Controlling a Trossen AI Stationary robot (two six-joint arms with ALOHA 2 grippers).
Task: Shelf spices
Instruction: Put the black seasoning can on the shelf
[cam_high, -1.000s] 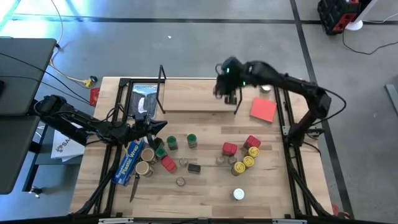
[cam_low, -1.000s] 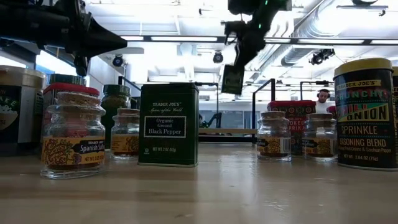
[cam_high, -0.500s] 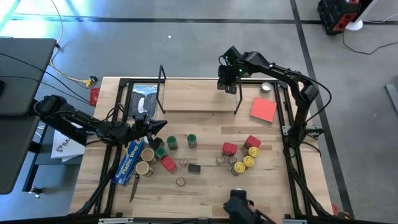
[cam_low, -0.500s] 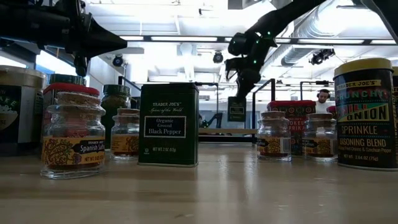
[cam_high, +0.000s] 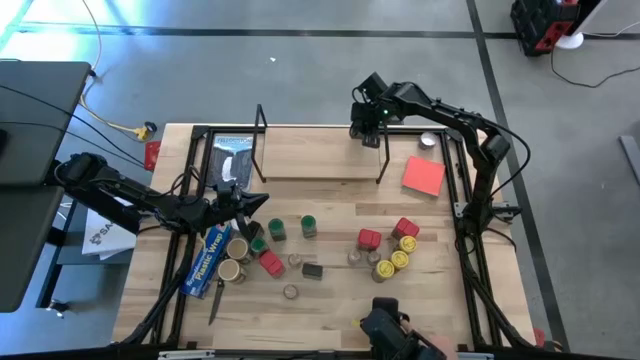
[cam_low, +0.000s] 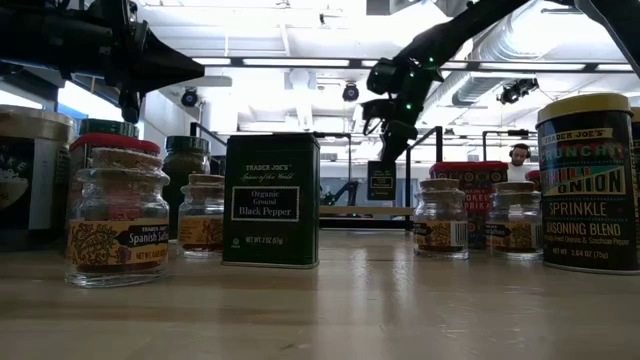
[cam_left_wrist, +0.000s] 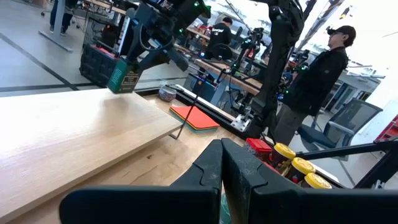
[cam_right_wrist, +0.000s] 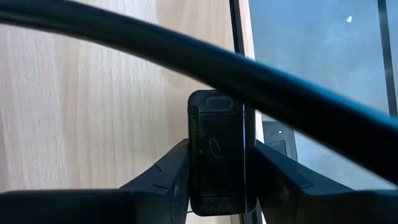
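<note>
High view: right gripper (cam_high: 367, 127) is gripping 1 small dark-green boxy tin (cam_low: 381, 180) over the light-wood shelf (cam_high: 315, 160), likely for placement. Left gripper (cam_high: 240, 205), fingers closed and empty, is waiting beside the long blue plastic-wrap box (cam_high: 208, 259).

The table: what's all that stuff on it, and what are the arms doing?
Shelf: one, light wood with black wire ends, back of the table.
Dark green tin: one, gripped at the shelf's right end.
Red sheet: one, flat, right of the shelf.
Plastic-wrap box: one, blue, front left.
Black pepper tin: one, dark green, standing mid-table.
Yellow-lidded jars: three, right cluster, beside two red tins.
Green-lidded jars: three, centre left.
Person: one, at the front edge.
Right gripper: holding the green tin over the shelf.
Left gripper: shut, empty, hovering centre left.
</note>
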